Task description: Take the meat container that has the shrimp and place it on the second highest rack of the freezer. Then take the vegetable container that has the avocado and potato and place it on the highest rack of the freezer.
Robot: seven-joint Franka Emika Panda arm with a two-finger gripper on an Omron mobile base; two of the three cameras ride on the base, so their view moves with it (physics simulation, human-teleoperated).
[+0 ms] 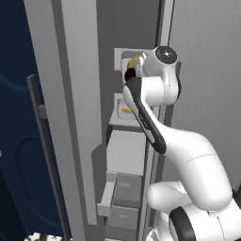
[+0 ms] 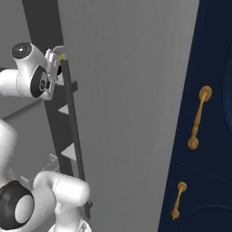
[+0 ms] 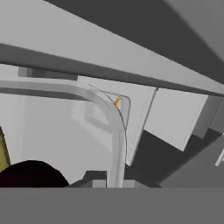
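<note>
I have the freezer (image 1: 70,94) open, the meat container (image 1: 125,107) already on its second-highest rack. My gripper (image 1: 133,70) is clamped on the vegetable container (image 3: 52,131) at the top rack; next I judge: set it flat, release.

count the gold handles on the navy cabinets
2, both in the right base view: a long handle on the upper navy door, and a shorter handle below it near the bottom. Others may lie outside the picture.

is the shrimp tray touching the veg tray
Apart. The left base view shows the veg tray held at the top rack and the shrimp tray one rack lower.
</note>
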